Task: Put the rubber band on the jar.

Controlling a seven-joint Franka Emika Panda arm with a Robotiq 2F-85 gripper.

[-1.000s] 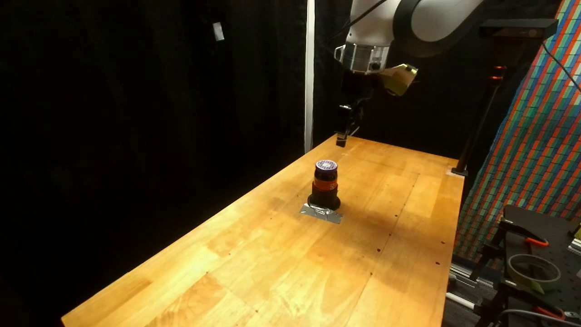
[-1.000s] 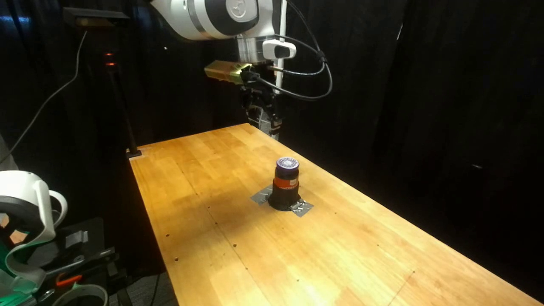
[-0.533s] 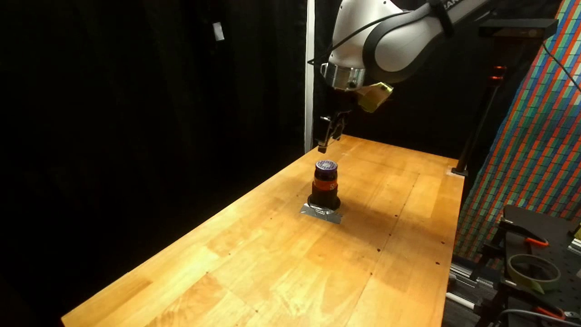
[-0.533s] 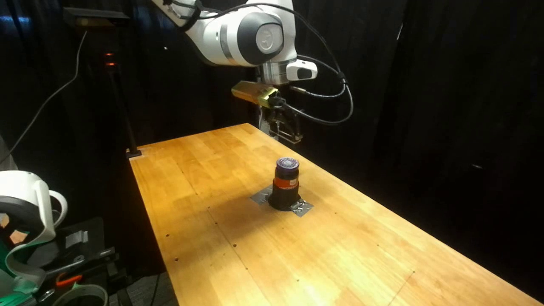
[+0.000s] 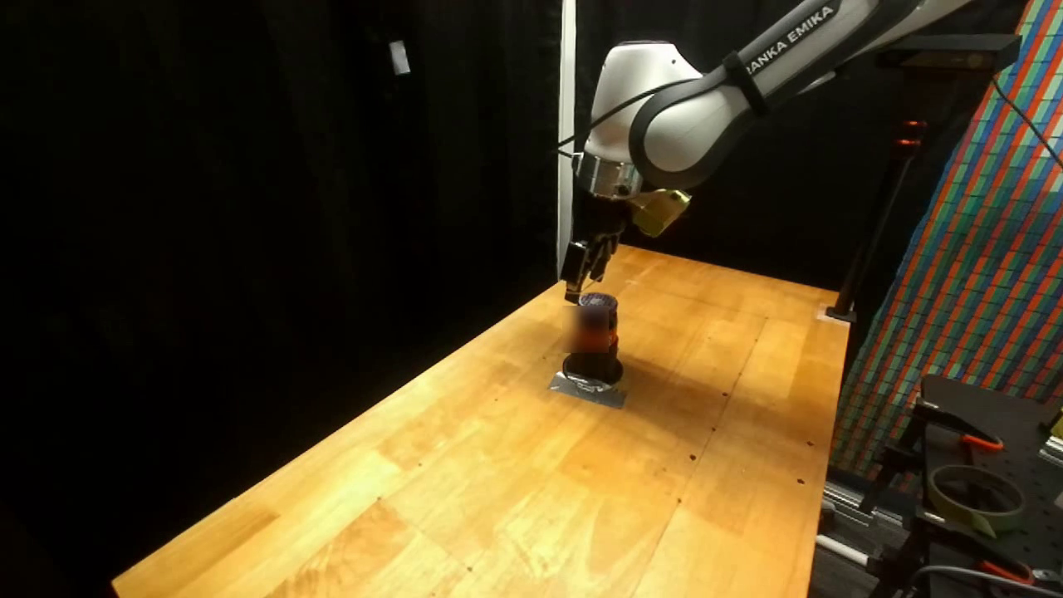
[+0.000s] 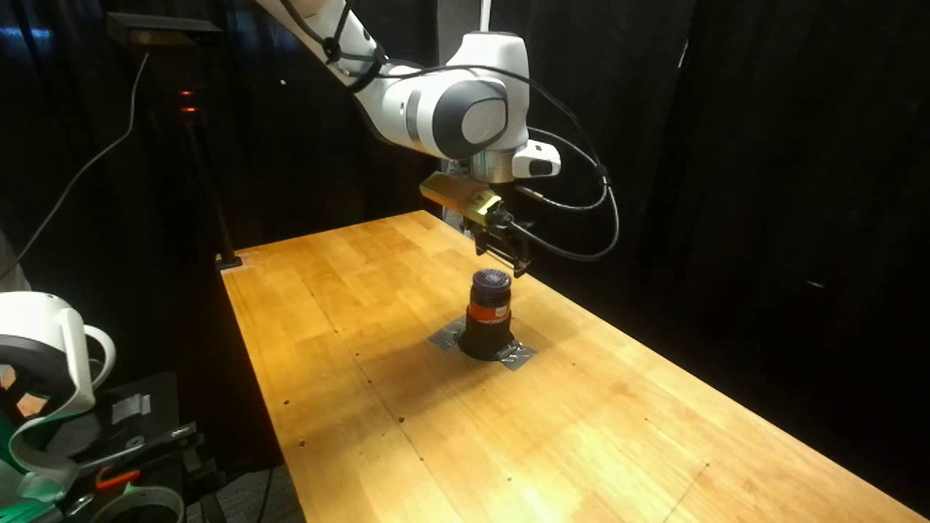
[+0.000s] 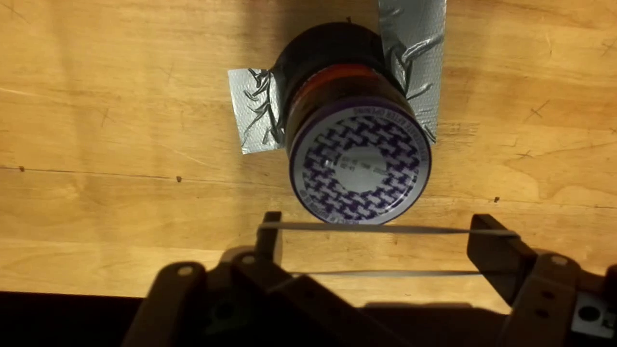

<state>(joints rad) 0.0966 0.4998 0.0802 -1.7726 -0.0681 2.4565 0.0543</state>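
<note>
Gripper [image 7: 383, 232]: jaws spread wide, rubber band [image 7: 419, 230] stretched between them in 2 strands. Jar [image 6: 490, 310] upright in black base [image 6: 485, 341] on table [image 6: 581, 428]; band near lid [image 7: 361, 166], can't tell if touching.

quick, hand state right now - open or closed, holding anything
Hand: open, carrying the rubber band stretched around its spread fingers; the jar is not gripped.

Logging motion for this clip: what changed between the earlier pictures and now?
The gripper, rubber band stretched across its open fingers, came down and closer to the purple-lidded jar. Nothing was visibly grasped or released. The jar stayed upright in its taped black holder.
</note>
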